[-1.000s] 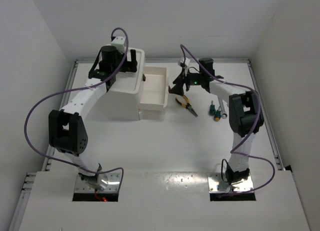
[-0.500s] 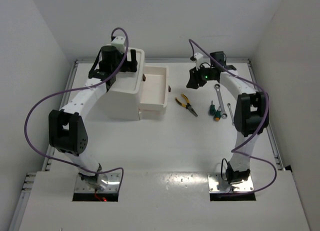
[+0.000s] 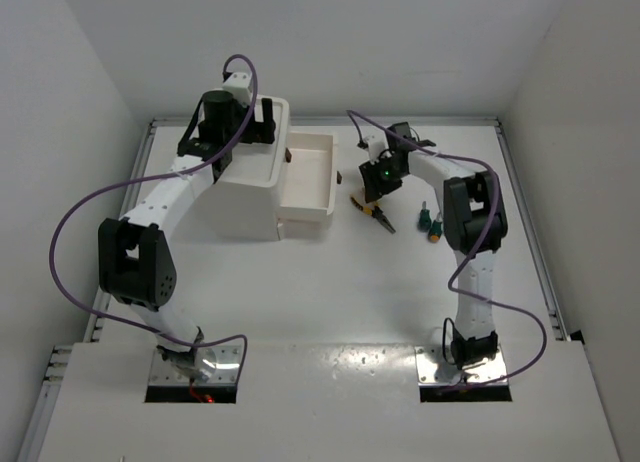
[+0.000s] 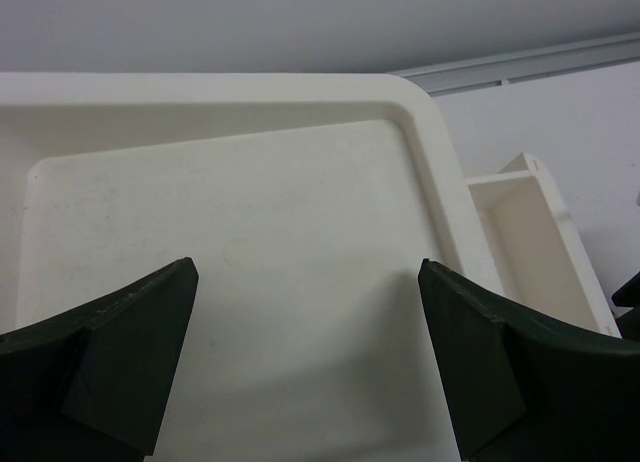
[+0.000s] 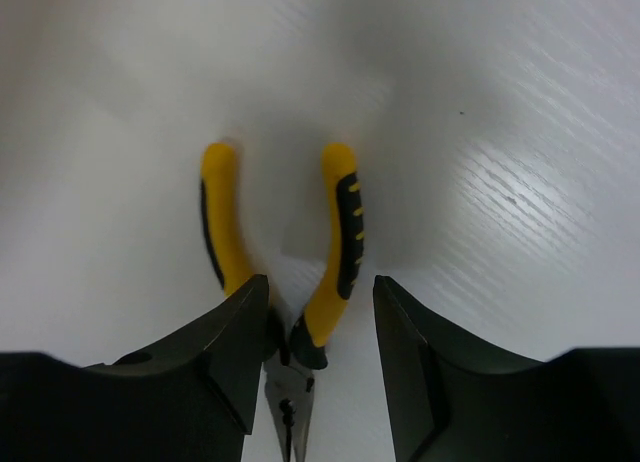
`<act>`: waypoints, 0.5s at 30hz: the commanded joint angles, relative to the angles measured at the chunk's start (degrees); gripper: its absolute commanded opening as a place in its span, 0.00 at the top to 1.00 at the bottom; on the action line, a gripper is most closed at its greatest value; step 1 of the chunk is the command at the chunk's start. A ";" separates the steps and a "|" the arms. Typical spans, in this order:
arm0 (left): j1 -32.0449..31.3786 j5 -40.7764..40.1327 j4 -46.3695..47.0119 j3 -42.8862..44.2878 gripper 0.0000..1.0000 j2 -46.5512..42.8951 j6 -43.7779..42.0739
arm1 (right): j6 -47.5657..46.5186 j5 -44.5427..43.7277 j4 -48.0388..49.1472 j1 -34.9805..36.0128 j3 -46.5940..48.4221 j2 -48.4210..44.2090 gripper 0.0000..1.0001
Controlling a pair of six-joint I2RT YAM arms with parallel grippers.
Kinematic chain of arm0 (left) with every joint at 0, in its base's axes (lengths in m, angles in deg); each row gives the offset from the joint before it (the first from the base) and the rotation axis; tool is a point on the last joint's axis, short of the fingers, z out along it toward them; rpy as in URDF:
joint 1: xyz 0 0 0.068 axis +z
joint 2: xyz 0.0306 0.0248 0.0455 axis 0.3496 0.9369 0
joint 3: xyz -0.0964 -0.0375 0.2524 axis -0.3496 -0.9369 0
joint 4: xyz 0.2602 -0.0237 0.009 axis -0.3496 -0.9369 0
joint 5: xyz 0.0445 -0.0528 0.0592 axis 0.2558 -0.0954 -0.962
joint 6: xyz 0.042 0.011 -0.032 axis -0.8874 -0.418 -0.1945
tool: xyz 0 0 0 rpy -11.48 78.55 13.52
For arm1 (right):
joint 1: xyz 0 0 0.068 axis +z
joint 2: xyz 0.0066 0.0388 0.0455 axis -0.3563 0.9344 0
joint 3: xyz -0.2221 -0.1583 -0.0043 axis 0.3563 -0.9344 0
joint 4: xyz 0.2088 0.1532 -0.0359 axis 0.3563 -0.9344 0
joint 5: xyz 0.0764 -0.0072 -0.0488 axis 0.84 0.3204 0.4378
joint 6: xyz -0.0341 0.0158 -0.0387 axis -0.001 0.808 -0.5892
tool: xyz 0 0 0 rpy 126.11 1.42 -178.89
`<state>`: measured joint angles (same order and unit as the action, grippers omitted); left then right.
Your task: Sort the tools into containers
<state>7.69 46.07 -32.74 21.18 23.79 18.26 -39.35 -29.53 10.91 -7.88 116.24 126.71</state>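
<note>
The yellow-handled pliers (image 5: 340,232) lie on the table, handles pointing away from the right wrist camera. My right gripper (image 5: 320,322) is open and low over them, one finger on each side of the pivot. From above, the right gripper (image 3: 378,182) sits over the pliers (image 3: 380,215), just right of the open drawer (image 3: 308,177). My left gripper (image 4: 305,302) is open and empty over the bare top tray (image 4: 420,112) of the white drawer unit (image 3: 245,197). Two green screwdrivers (image 3: 431,225) lie to the right. The wrenches are out of view.
The pulled-out drawer (image 4: 535,242) sticks out to the right of the unit and looks empty. The right arm's forearm (image 3: 440,167) stretches over the table behind the screwdrivers. White walls close the table at the back and sides.
My right gripper swung right half a second ago, then came back left and down onto the yellow pliers. The left arm has not moved.
</note>
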 commanded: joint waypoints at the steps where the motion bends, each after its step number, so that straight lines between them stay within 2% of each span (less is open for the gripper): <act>1: -0.23 3.34 -19.95 -4.58 0.00 6.15 4.85 | 2.76 -6.68 1.12 0.37 3.22 1.04 0.53; 8: -0.23 3.34 -19.95 -5.11 0.00 5.62 4.85 | 2.76 -9.85 2.35 1.51 3.23 3.15 0.53; 9: -0.23 3.34 -19.95 -5.11 0.00 5.62 4.85 | 2.76 -9.86 2.35 1.51 3.23 3.16 0.57; 10: -0.23 3.34 -19.95 -5.11 0.00 5.62 4.85 | 2.24 -9.86 2.35 1.51 3.23 3.68 0.69; 11: -0.23 3.34 -19.95 -5.11 0.00 5.62 4.85 | 2.23 -10.47 2.35 2.12 3.23 3.69 0.90; 12: -0.23 3.34 -19.95 -5.11 0.00 5.62 4.85 | 1.62 -10.48 2.35 2.12 3.23 3.69 0.99; 15: -0.23 3.34 -19.95 -5.11 0.00 5.62 4.85 | 1.62 -10.48 1.82 2.74 3.32 3.08 1.00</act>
<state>7.69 46.05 -32.72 21.13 23.76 18.26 -37.47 -38.66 12.06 -5.96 117.84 129.50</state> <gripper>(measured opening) 0.997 0.043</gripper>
